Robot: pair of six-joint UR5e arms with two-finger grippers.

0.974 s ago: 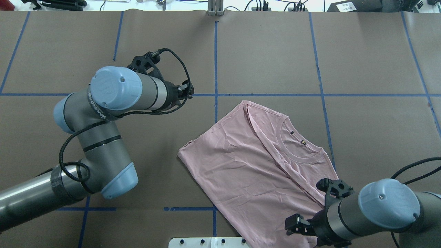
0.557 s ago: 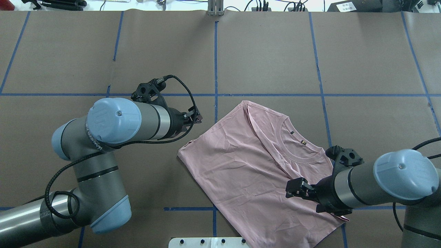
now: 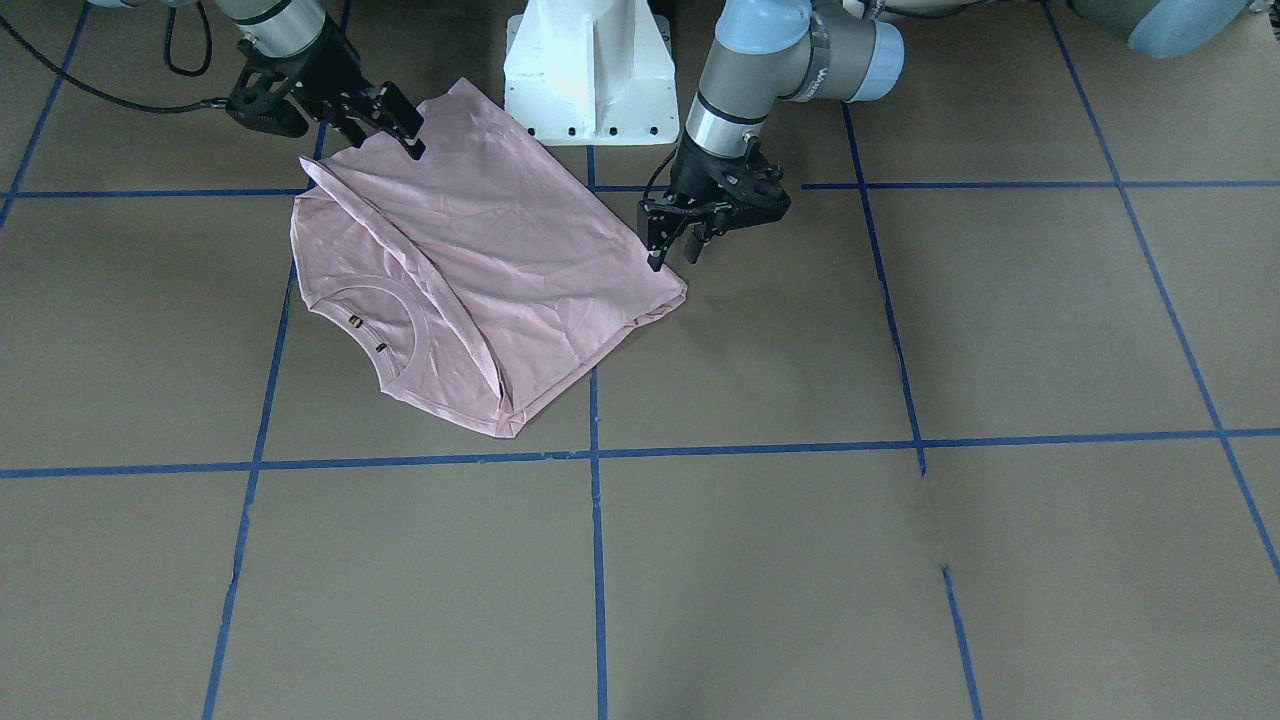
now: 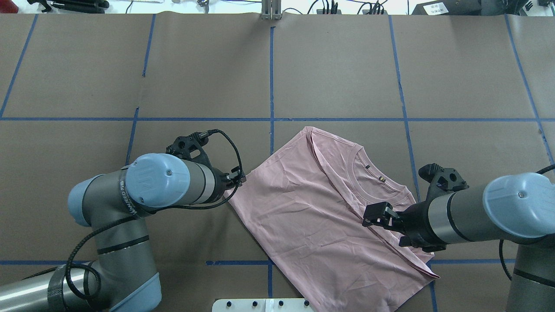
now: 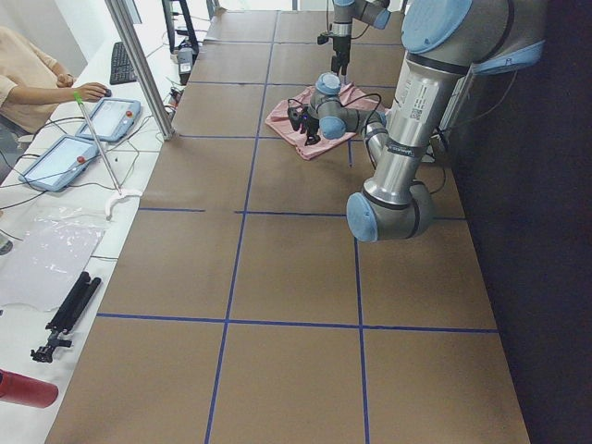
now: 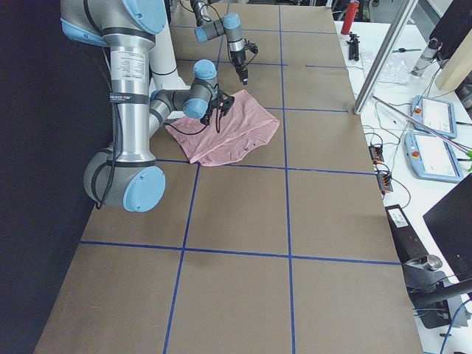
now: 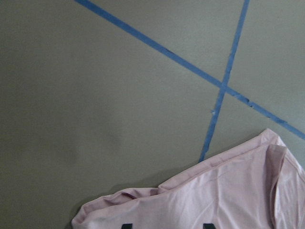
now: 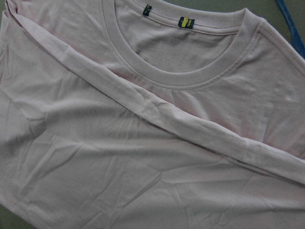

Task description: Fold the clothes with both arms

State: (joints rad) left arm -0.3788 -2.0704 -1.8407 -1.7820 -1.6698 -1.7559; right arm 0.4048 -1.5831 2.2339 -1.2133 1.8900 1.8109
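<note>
Overhead exterior shows one pale pink shirt [image 4: 312,208] and two arms, each ending in one claw. The shirt lies askew on the brown surface [image 4: 338,65], near the robot's edge and mostly right of the centre line. It is wrinkled, with one side folded over along a crease beside the ribbed collar [image 4: 368,190]. The left claw [image 3: 678,243] is spread at the shirt's left corner, and the right claw [image 4: 372,215] is spread over the crease, pinching nothing.
</note>
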